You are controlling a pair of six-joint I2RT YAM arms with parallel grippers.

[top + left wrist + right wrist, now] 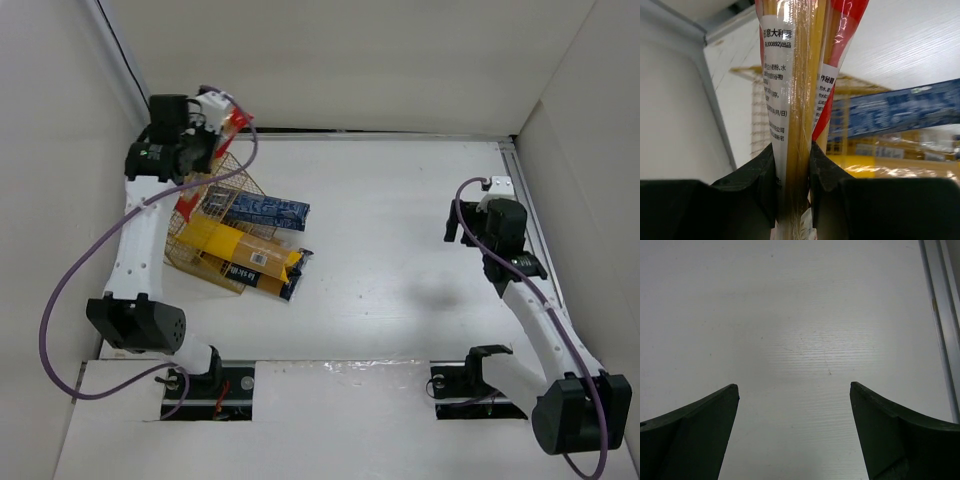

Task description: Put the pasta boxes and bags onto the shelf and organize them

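Left arm (pixel 140 235): stretches from the near-left base up to the far-left corner, with a purple cable (pixel 60 300) looping beside it.
Left gripper (pixel 792 165): clamped on the red bag, with a black finger pressed against each side.
Red bag (pixel 790 90): a long red-and-clear pack of pasta, held off the table above the rack's far end.
Red bag, view by view: from above red parts show above and below the gripper. The left wrist camera shows the pasta strands and a white label in Chinese print.
Rack (pixel 190 255): a golden wire rack on the table at the left, just below the left gripper.
Blue box (pixel 265 210): lies in the rack's far part, and its right end pokes out past the wires.
Yellow packs (pixel 235 250): lie in the rack's near part, just beside the blue box. One carries a dark label, and their ends reach past the right edge.
In the way: from above, the left arm covers the rack's left side. At the left wrist, the bag hides the rack's middle.
Right gripper (pixel 794 390): spread wide, with only the white table (pixel 800 315) between its fingers, well apart from the rack.
Rail (pixel 940 315): a metal strip along the table's right edge.
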